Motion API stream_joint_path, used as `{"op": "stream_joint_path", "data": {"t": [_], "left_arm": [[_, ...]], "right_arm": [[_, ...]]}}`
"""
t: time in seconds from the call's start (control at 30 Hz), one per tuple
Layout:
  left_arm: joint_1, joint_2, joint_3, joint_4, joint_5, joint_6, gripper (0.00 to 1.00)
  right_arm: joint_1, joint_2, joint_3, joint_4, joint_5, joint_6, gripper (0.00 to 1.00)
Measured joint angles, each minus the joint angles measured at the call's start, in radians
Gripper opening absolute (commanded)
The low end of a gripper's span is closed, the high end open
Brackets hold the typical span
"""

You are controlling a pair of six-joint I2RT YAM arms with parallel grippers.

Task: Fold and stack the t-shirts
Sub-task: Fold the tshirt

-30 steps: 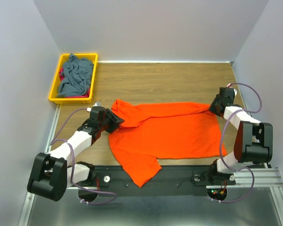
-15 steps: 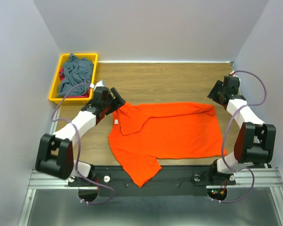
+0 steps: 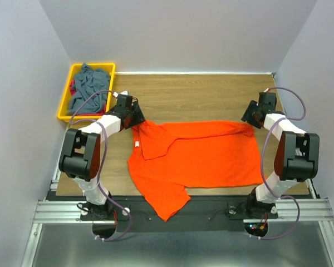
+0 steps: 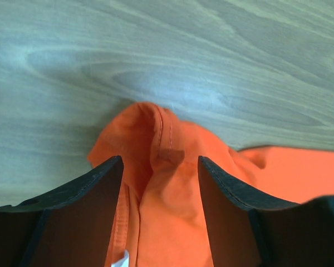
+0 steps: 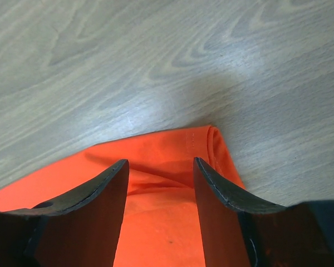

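The bright orange cloth t-shirt [image 3: 200, 156] lies crosswise, its far corners beneath the open left claw [image 3: 137, 118] and open right claw [image 3: 248, 120].

The left arm [image 3: 103, 123] and right arm [image 3: 278, 125] share white link shells and blocky black joint housings, and a thin lilac cable [image 3: 84, 103] loops along each. The left end effector [image 4: 160, 161] and right end effector [image 5: 160, 161] are black, their fingers [image 4: 94, 206] flat dark wedges with paler bevelled edges.

We see a brown wooden tabletop [image 3: 200, 94] with wavy lines in the wood. Plain pale grey walls [image 3: 183, 33] stand around three sides. A metal rail [image 3: 317, 208] runs along the near edge.
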Motion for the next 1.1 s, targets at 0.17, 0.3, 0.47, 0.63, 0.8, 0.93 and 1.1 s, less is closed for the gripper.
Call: {"op": "stream_joint_path", "data": {"t": [0.17,0.3,0.47,0.63,0.8,0.93,1.1], "left_arm": [[0.005,0.051,0.047,0.002,0.001,0.017,0.57],[0.009,0.063,0.049,0.001,0.008,0.023,0.46],[0.010,0.066,0.049,0.001,0.017,0.024,0.21],[0.023,0.059,0.029,0.014,0.019,0.025,0.03],[0.070,0.004,-0.064,0.039,0.016,0.021,0.03],[0.095,-0.017,-0.116,0.048,0.015,0.016,0.04],[0.106,-0.018,-0.144,0.072,0.019,0.011,0.18]], "right_arm": [[0.000,0.045,0.026,-0.004,0.002,-0.012,0.55],[0.000,0.068,0.034,-0.006,0.002,-0.018,0.55],[0.000,0.069,0.034,-0.006,0.002,-0.018,0.55],[0.000,0.069,0.034,-0.006,0.005,-0.019,0.54],[-0.003,0.069,0.031,-0.004,0.016,-0.018,0.53],[-0.012,0.069,0.013,-0.003,0.023,-0.016,0.52],[-0.020,0.069,0.002,-0.006,0.029,-0.011,0.51]]}}
